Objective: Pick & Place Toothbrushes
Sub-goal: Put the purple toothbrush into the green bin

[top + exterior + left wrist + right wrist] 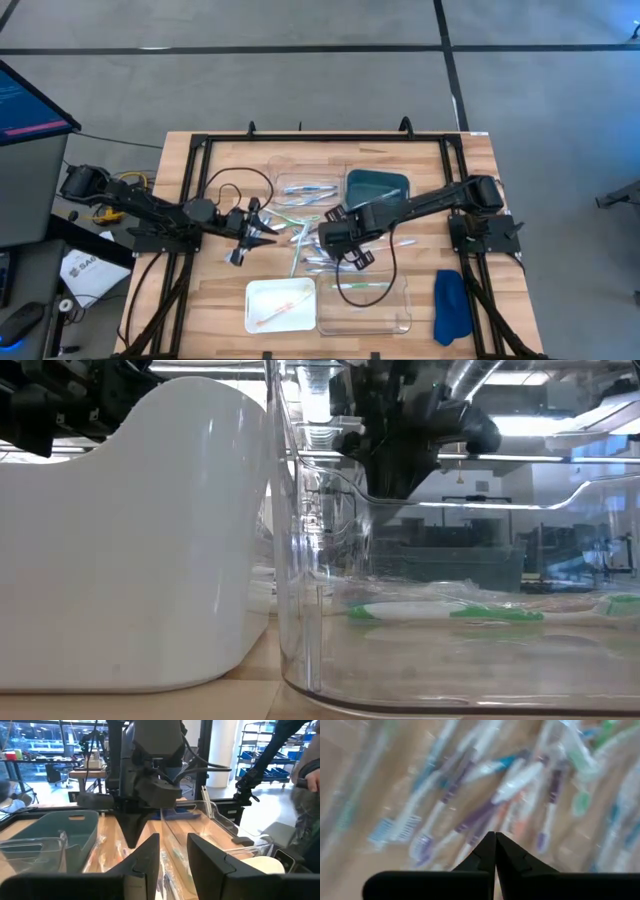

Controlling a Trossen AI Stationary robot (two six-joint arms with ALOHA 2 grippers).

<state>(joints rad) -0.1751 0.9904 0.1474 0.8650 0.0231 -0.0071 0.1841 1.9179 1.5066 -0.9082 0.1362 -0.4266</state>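
The toothbrushes (303, 238) lie in a loose pile at the table's middle; in the right wrist view they (510, 785) show in blue, purple, white, green and orange-pink. My right gripper (336, 238) hovers over the pile's right part, pointing down, and its fingers (495, 839) are shut with nothing between them. My left gripper (257, 229) stands at the pile's left edge, open and empty (174, 847), facing the right arm (150, 780). One orange toothbrush (282, 305) lies in the white tray, and a green one (450, 612) lies in the clear tray.
A white tray (254, 318) and a clear tray (402, 318) sit at the near edge. A teal tray (377, 186) and a clear tray holding blue toothbrushes (308, 187) sit on the far side. A blue cloth (451, 306) lies near right. A person (307, 785) stands beyond the table.
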